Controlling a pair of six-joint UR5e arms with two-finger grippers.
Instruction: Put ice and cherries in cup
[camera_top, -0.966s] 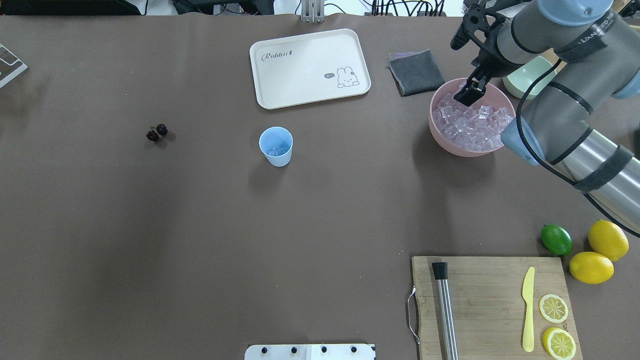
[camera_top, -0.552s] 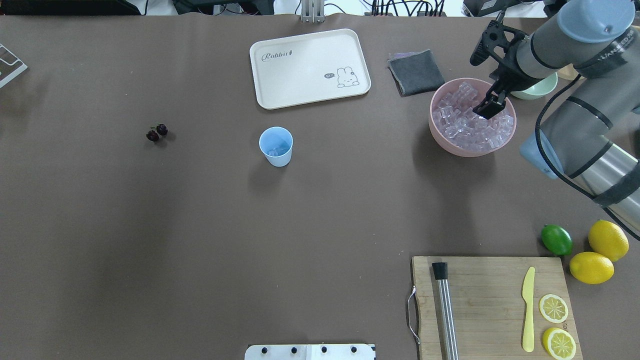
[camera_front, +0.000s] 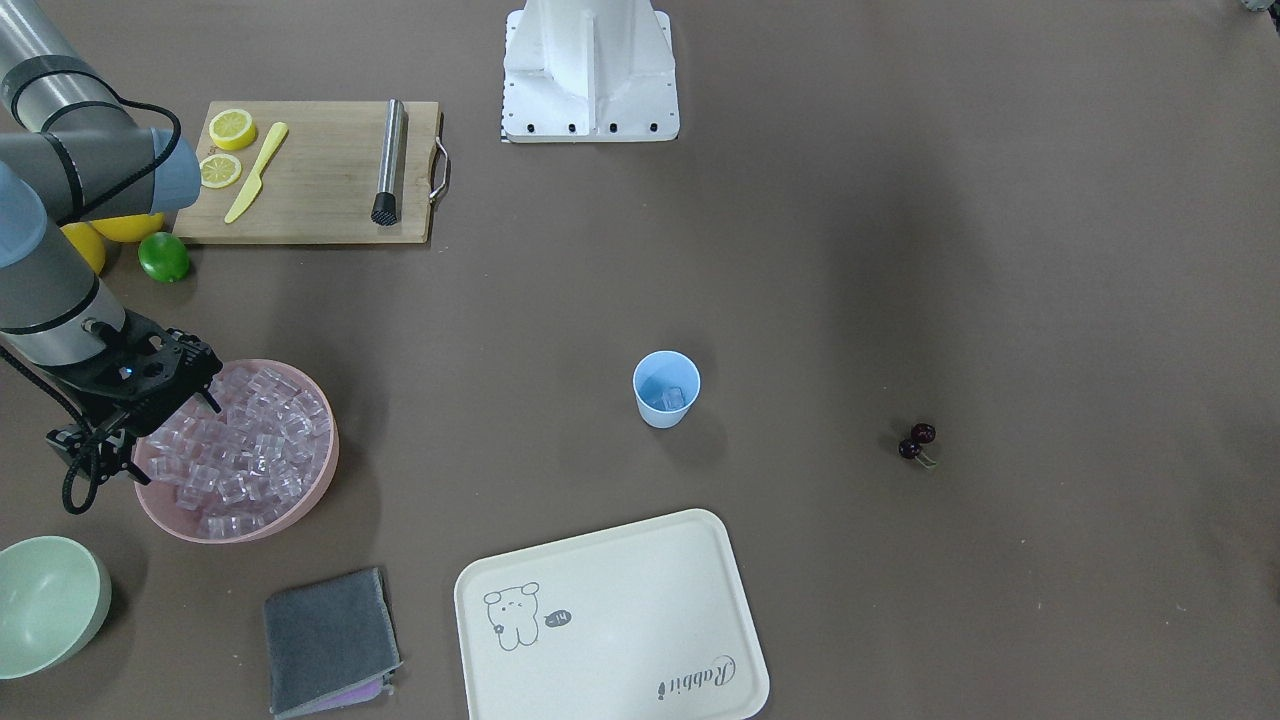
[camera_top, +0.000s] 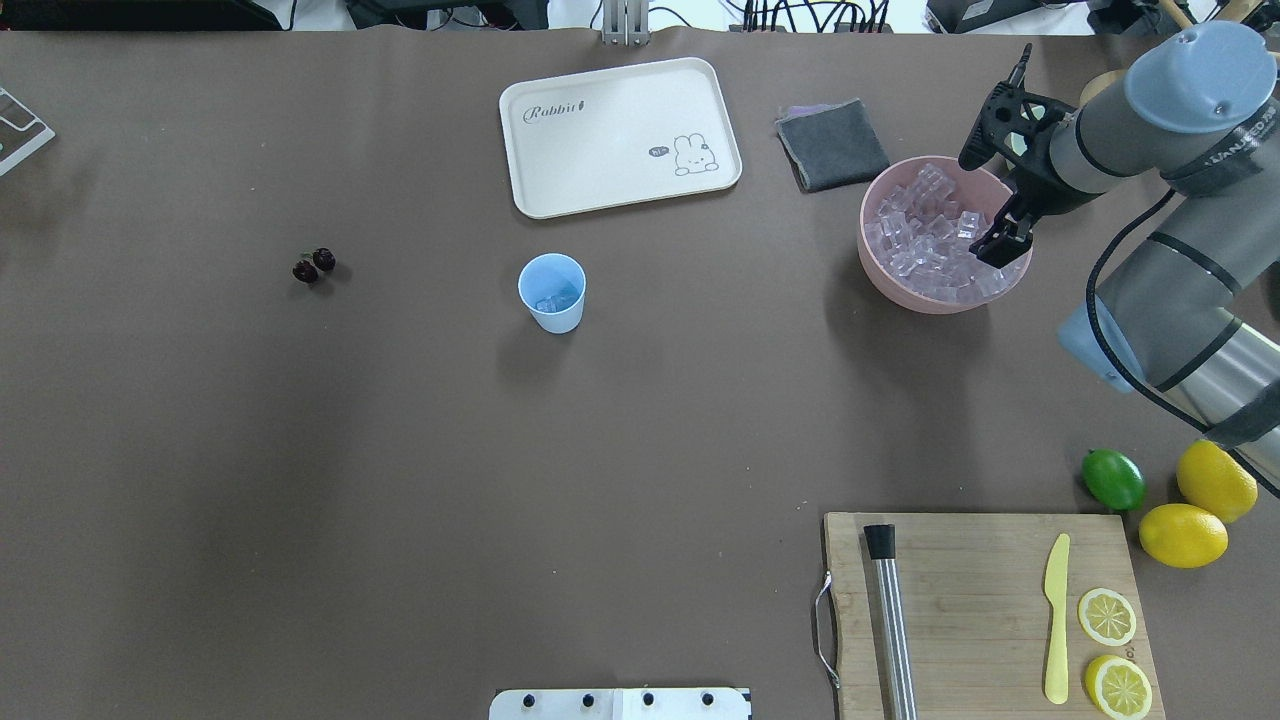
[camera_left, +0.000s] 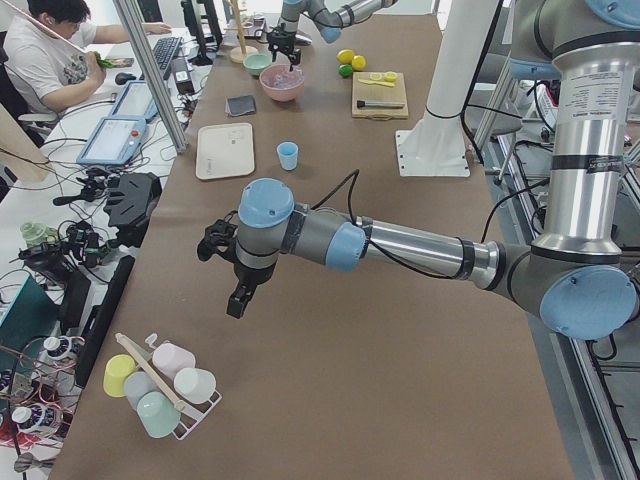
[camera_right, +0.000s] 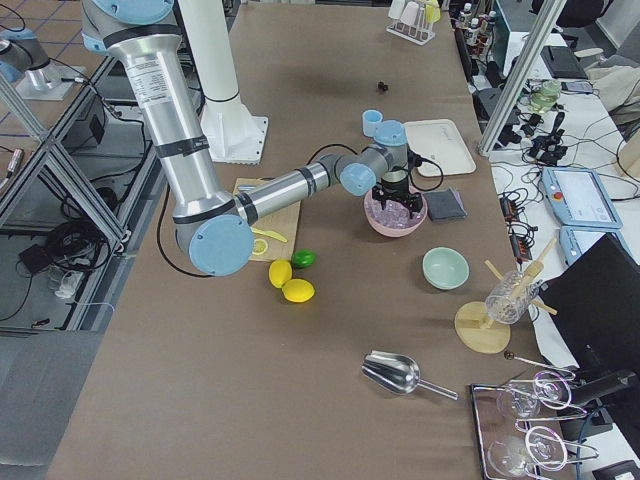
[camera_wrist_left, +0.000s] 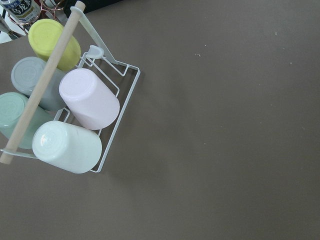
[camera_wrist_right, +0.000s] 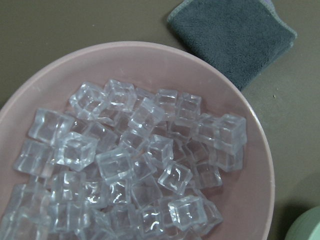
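Over the ice (camera_top: 925, 232), right fingers (camera_top: 1000, 244).

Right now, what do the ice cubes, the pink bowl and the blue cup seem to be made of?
Ice cubes: clear, glassy, probably acrylic; sharp highlights, no meltwater visible. Pink bowl: likely matte plastic or melamine; smooth, even colour, soft sheen. Blue cup: probably thin plastic; uniform pale colour, dull finish.
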